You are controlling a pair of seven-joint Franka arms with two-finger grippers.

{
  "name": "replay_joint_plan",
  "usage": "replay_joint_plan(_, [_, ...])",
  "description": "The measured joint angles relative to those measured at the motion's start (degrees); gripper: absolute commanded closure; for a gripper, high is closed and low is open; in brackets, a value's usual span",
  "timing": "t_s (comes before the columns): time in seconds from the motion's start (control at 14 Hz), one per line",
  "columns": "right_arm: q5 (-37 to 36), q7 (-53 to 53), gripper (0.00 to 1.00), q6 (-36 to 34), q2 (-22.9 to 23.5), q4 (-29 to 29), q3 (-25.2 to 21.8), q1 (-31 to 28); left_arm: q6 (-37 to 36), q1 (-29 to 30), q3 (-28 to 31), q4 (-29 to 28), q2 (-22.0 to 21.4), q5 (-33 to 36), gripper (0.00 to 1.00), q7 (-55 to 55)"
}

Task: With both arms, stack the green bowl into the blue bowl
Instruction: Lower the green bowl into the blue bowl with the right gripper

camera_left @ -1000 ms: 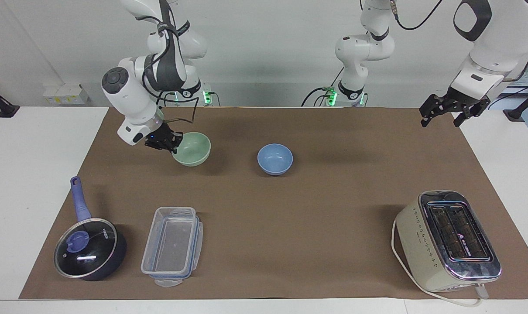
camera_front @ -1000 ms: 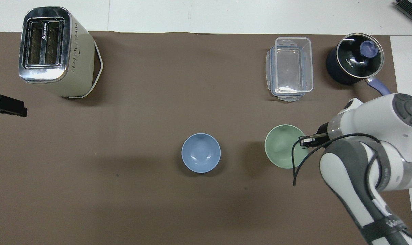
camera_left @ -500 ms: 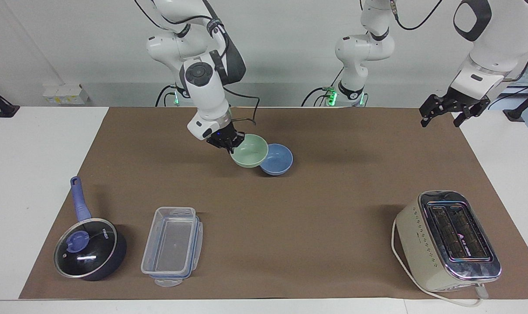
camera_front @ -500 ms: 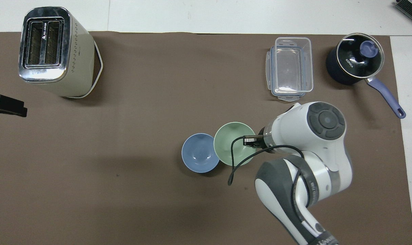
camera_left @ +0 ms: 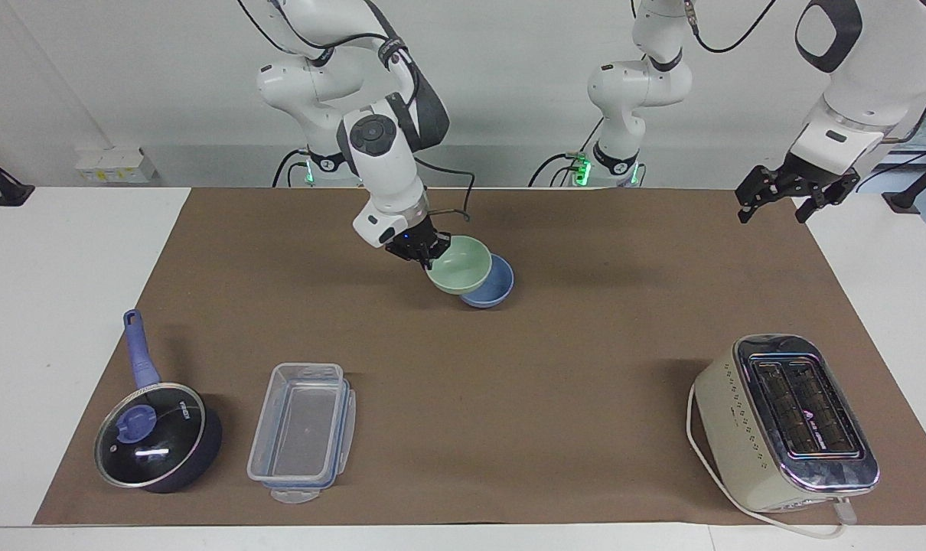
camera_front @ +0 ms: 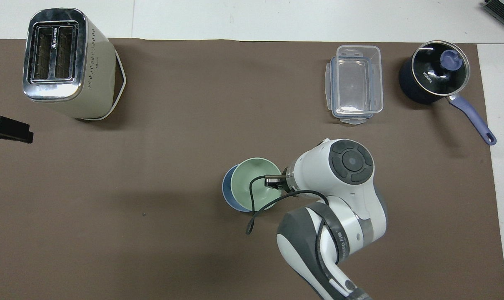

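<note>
The right gripper (camera_left: 426,258) pinches the green bowl (camera_left: 460,265) by its rim, above the blue bowl (camera_left: 497,285). Centre it before lowering. The left gripper (camera_left: 796,200) waits, jaws wide.

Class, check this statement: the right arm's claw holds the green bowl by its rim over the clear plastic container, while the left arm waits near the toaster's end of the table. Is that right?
Not quite. The right claw does grip the green bowl by its rim, but over the blue bowl, not the clear plastic container, which lies farther from the robots, beside the pot; the facing view shows this. The left claw indeed waits at the toaster's end.
</note>
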Motion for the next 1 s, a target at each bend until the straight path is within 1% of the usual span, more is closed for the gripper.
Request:
replay_joint_plan(0.36, [0.04,0.0,1.0,2.79,2.15,-0.06,0.0,0.78,0.0,0.0,0.0,0.0,0.0,0.0,0.0,0.0])
replay_joint_plan(0.57, [0.04,0.0,1.0,3.13,3.3,-0.38,0.0,1.34,0.0,0.0,0.0,0.0,0.0,0.0,0.0,0.0])
replay_joint_plan(0.71, [0.04,0.0,1.0,3.36,3.58,-0.46,0.0,1.55,0.0,0.0,0.0,0.0,0.0,0.0,0.0,0.0])
replay_joint_plan(1.0, [0.04,0.0,1.0,6.91,3.87,-1.56,0.0,1.56,0.0,0.0,0.0,0.0,0.0,0.0,0.0,-0.01])
